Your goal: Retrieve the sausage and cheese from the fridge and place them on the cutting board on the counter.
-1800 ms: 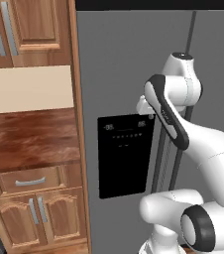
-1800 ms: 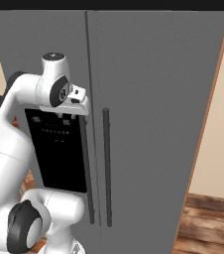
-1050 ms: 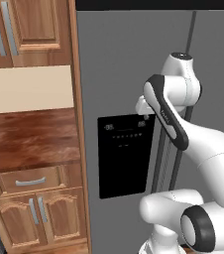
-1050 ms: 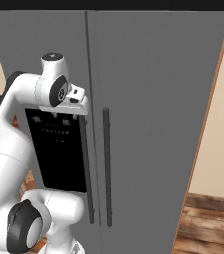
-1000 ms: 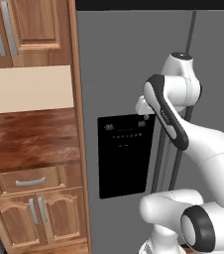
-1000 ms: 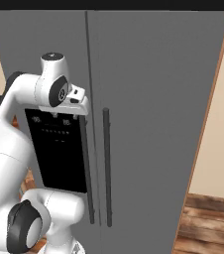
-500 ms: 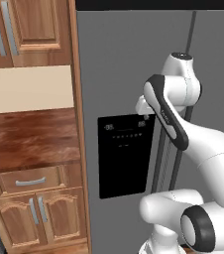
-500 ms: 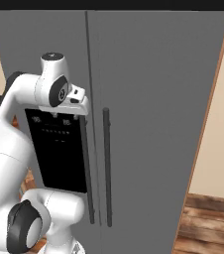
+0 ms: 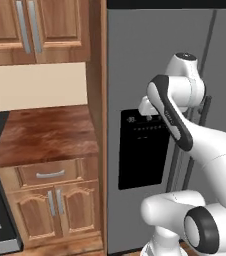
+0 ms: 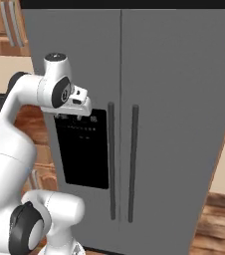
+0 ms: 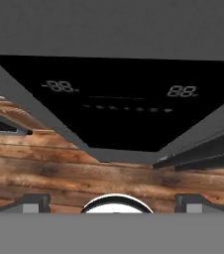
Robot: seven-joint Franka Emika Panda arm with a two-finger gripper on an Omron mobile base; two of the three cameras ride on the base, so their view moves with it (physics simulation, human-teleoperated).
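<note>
I hold the gripper spread wide, empty, near the shut fridge; its handles come first

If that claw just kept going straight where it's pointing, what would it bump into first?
Judging by the hand view, the open gripper points down along the fridge front past the black dispenser panel, so probably the wooden floor, though it might graze the door first.

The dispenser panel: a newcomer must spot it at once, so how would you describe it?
Find the tall grey fridge right of the wood cabinets. On its left door sits the dispenser panel, beside the two dark vertical handles. It is the only glossy black rectangle there.
</note>
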